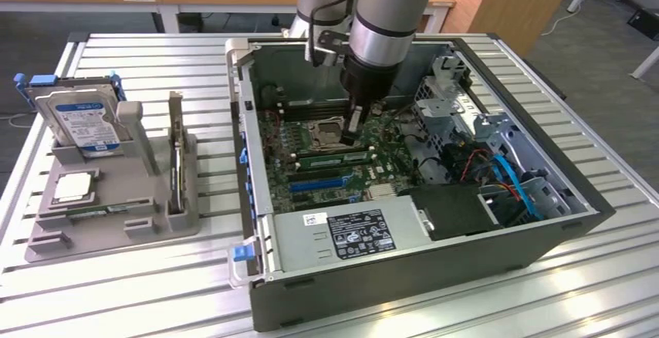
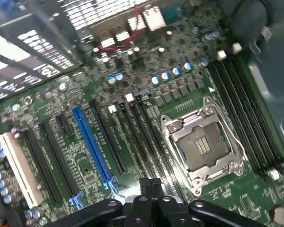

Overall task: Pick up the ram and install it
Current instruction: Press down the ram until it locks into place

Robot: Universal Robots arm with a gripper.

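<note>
Inside the open computer case (image 1: 258, 199), my gripper (image 1: 353, 131) reaches down to the motherboard beside the empty processor socket (image 1: 327, 130). A long green stick, the ram (image 1: 332, 153), lies along a memory slot just in front of the socket. My fingertips stand over its end towards the exterior view's right. Whether they touch it I cannot tell. In the wrist view my gripper (image 2: 150, 187) is shut, with nothing visible between its black fingers. It hovers over the dark memory slots (image 2: 142, 137) between the socket (image 2: 203, 144) and a blue card slot (image 2: 92, 142).
A grey holder (image 1: 113, 214) at the exterior view's left carries a hard drive (image 1: 82, 118), an expansion card (image 1: 177, 153) and a silver processor chip (image 1: 74, 187). The power supply (image 1: 350, 234) and blue cables (image 1: 515, 187) crowd the case's near side.
</note>
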